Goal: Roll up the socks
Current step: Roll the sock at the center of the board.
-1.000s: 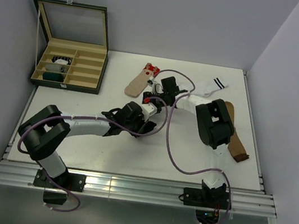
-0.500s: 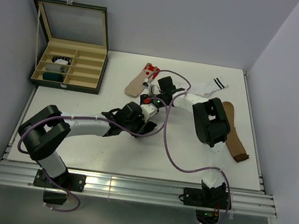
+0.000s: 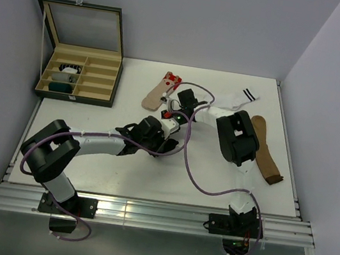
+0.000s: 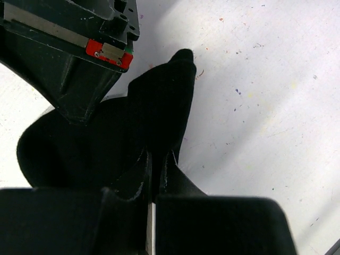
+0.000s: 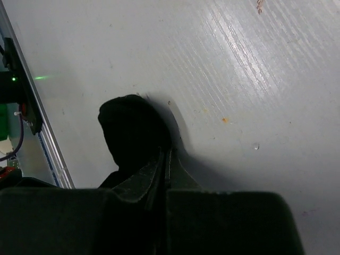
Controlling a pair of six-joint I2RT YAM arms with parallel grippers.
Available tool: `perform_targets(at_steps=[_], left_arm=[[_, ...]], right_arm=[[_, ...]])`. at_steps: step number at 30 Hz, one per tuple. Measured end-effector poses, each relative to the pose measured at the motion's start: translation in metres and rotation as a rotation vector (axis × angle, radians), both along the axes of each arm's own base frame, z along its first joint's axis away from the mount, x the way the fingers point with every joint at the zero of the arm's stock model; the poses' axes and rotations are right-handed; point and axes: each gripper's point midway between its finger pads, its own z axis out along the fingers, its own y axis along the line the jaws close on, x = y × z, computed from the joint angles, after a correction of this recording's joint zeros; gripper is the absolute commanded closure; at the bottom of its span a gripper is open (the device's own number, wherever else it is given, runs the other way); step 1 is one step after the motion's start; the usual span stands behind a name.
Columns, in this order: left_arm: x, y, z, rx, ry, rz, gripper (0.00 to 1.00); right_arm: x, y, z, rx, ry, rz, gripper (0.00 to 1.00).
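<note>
A black sock (image 4: 154,106) lies bunched on the white table between my two grippers. My left gripper (image 4: 155,159) is shut on one fold of it. The right gripper (image 5: 166,156) is shut on another dark lump of the same sock (image 5: 133,130). In the top view both grippers meet mid-table, left (image 3: 169,123) and right (image 3: 180,103), and they hide most of the sock. Three more socks lie flat: a beige one with a red cuff (image 3: 158,93), a white one with black stripes (image 3: 239,98) and a brown one (image 3: 265,157).
An open wooden box (image 3: 75,90) with divided compartments stands at the back left, with rolled socks (image 3: 67,72) in it. The right arm's elbow (image 3: 239,138) looms over the brown sock. A purple cable (image 3: 192,170) loops across the table.
The right gripper has slid slightly toward the front of the table and closed from open onto the black sock. The left gripper has stayed shut in place.
</note>
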Motion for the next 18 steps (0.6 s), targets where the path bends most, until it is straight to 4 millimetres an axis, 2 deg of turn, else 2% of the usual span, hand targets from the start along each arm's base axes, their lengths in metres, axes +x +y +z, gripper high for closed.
perform_targets(at_steps=[6,18], left_arm=[[-0.001,0.0,0.0,0.0,0.001,-0.001,0.99],[-0.003,-0.001,0.0,-0.016,0.028,0.019,0.99]], right_arm=[[0.002,0.0,-0.001,-0.002,0.029,-0.043,1.0],[0.012,-0.016,-0.001,-0.032,0.047,-0.169,1.0]])
